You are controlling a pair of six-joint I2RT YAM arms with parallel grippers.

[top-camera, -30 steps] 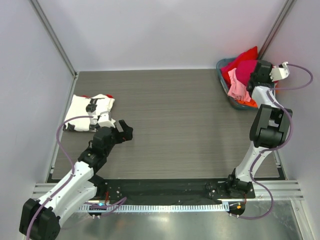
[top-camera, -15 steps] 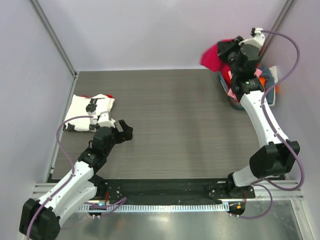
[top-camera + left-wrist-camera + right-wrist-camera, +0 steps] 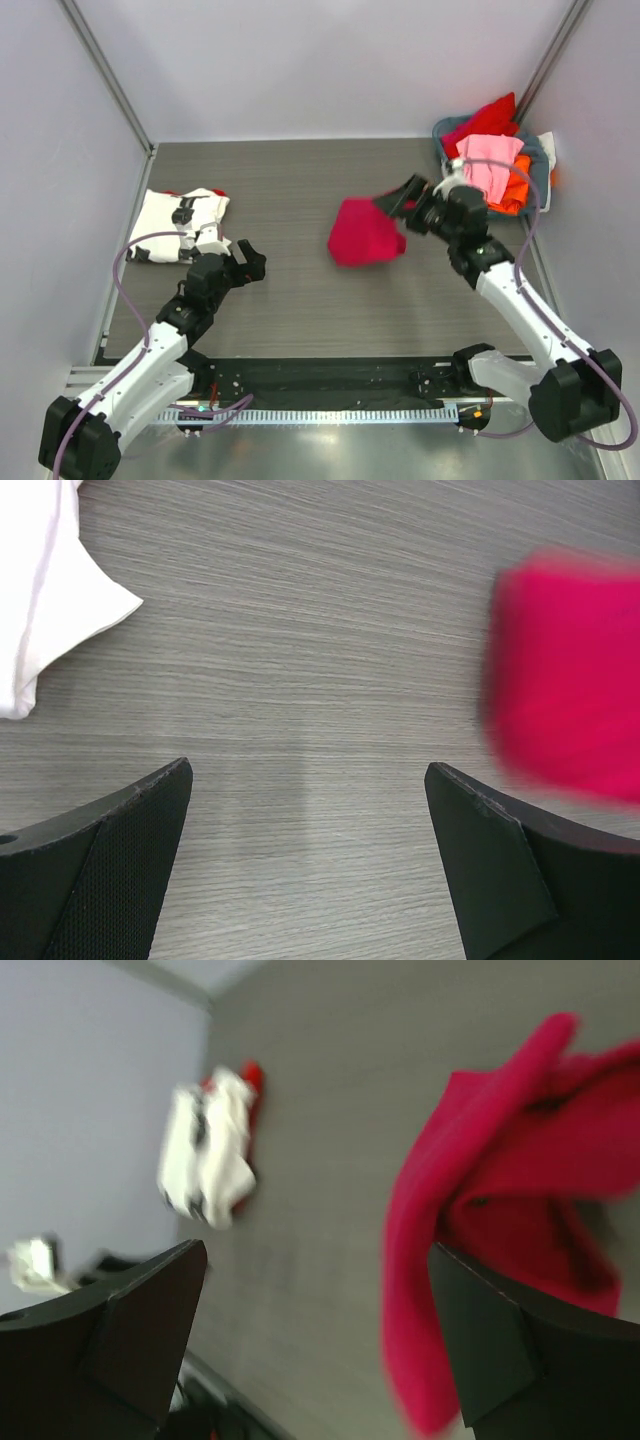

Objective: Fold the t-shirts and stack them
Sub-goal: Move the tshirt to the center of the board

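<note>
A crimson-magenta t-shirt (image 3: 365, 232) is bunched over the middle of the table, blurred in motion. My right gripper (image 3: 405, 197) is just behind its right edge, jaws wide apart. In the right wrist view the shirt (image 3: 500, 1190) hangs loose past the right finger, and the right gripper (image 3: 315, 1250) has nothing clamped. A folded white t-shirt with black and red markings (image 3: 180, 225) lies at the left edge. Near it, my left gripper (image 3: 250, 262) is low over the wood and open. The left wrist view shows bare wood between its fingers, the left gripper (image 3: 310, 770) facing the magenta shirt (image 3: 570, 670).
A grey-blue basket (image 3: 441, 150) stands at the back right corner, holding a red (image 3: 485, 118), a pink (image 3: 487, 160) and an orange t-shirt (image 3: 512, 190). Pale walls with metal posts close in the table on three sides. A corner of the white shirt (image 3: 40, 570) shows at the left.
My right arm swung from the basket up and then down to the table's middle, carrying the magenta t-shirt, and its jaws opened and let it go. The left arm stayed still.
</note>
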